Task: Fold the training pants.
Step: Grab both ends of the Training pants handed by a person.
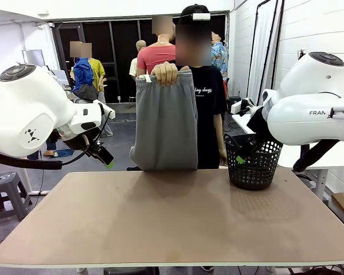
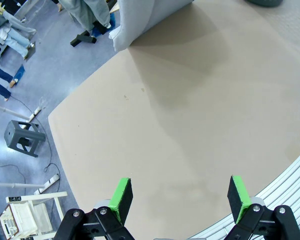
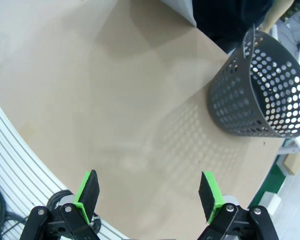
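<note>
Now, at the table's [image 1: 172,229] twelve o'clock edge, a person's hand [image 1: 165,73] holds grey training pants [image 1: 164,123] up by the waistband, with a black basket [image 1: 252,163] at two o'clock, while the left gripper [image 2: 179,186] and right gripper [image 3: 149,179] hover over the tabletop, jaws spread wide and empty.
</note>
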Available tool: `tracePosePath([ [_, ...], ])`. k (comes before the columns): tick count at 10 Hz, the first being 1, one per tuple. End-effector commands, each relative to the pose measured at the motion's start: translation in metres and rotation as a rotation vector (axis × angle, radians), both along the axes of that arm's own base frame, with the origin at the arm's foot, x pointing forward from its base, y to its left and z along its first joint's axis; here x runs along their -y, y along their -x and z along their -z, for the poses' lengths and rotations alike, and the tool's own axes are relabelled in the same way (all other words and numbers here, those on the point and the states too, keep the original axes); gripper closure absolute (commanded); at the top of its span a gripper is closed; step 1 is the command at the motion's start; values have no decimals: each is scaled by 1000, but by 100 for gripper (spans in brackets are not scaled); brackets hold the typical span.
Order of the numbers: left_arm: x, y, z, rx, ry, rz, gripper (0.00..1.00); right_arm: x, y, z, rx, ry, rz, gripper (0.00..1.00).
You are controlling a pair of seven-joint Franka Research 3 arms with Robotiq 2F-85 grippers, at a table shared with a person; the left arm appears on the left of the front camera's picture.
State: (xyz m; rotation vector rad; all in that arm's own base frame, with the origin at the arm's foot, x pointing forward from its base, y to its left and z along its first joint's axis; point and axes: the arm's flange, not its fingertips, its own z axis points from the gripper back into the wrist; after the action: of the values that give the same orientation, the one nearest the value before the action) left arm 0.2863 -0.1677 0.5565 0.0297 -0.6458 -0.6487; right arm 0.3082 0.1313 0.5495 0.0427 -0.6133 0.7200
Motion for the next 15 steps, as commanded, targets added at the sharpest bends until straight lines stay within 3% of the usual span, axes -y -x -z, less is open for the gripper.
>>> tracePosePath([
  [1,-1,1,2,5,1,-1,0,0,0,2,3,-1,-2,0],
  [12,-1,1,2,5,1,-1,0,0,0,0,0,0,0,0],
  [13,0,0,0,0,0,0,0,2,-2,0,18,29,-42,0],
  [15,2,-7,-6,18,-154,114,0,10,-9,-5,76,84,-158,0],
])
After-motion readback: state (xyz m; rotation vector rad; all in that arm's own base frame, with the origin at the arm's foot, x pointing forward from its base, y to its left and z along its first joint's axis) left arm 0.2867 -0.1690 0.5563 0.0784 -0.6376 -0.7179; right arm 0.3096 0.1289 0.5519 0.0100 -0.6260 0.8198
